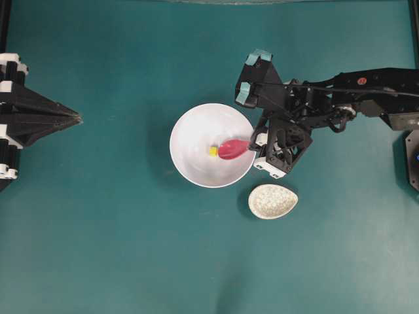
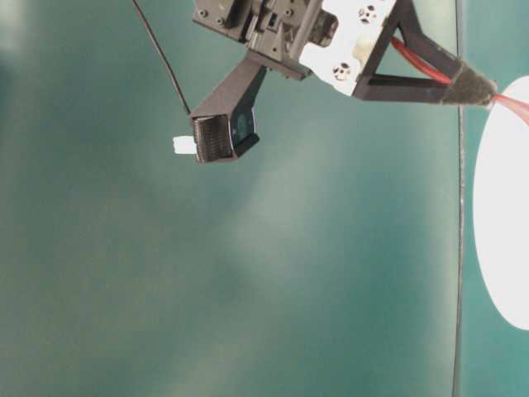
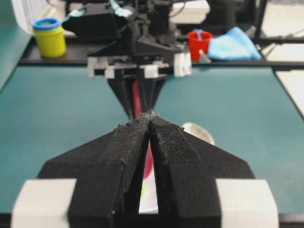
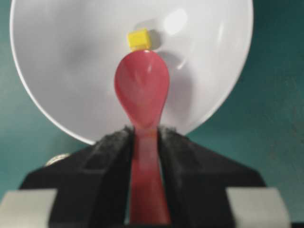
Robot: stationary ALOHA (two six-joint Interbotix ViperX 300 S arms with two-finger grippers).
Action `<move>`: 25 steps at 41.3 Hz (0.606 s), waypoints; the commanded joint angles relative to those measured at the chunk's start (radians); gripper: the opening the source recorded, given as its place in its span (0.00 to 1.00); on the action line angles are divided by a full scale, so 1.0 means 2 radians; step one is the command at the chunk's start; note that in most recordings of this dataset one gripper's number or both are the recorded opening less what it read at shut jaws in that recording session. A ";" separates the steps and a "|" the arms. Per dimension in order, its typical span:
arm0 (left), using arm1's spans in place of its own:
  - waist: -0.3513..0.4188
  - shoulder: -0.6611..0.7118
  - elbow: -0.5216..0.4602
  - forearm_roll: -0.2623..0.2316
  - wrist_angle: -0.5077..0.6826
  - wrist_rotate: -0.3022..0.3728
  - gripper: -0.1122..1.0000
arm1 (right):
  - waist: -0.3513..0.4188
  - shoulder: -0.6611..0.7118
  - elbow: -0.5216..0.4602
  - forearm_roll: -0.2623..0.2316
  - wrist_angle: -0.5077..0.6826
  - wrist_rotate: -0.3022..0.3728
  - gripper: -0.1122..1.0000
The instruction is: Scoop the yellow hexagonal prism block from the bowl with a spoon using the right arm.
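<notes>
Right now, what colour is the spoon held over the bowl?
Glossy pink-red; the spoon shows best in the right wrist view.

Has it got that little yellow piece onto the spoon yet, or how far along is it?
Not yet: the right end effector grips the spoon, its scoop inside the bowl. In hand: the tip sits by the yellow block. Left: the block is not in the scoop.

Open counter (image 1: 131, 248) surrounds the bowl (image 1: 190, 163) on its left, far and near sides; the speckled rest (image 1: 273, 201) crowds its lower right.
</notes>
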 commanded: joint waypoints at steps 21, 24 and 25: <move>0.001 0.002 -0.013 0.002 -0.002 -0.001 0.16 | -0.002 0.030 -0.031 -0.007 -0.009 0.002 0.33; 0.001 0.002 -0.014 0.002 -0.002 -0.001 0.16 | -0.002 0.035 -0.035 -0.007 -0.015 0.002 0.33; 0.000 0.002 -0.013 0.002 -0.002 -0.001 0.16 | -0.002 0.037 -0.037 -0.007 -0.018 0.002 0.33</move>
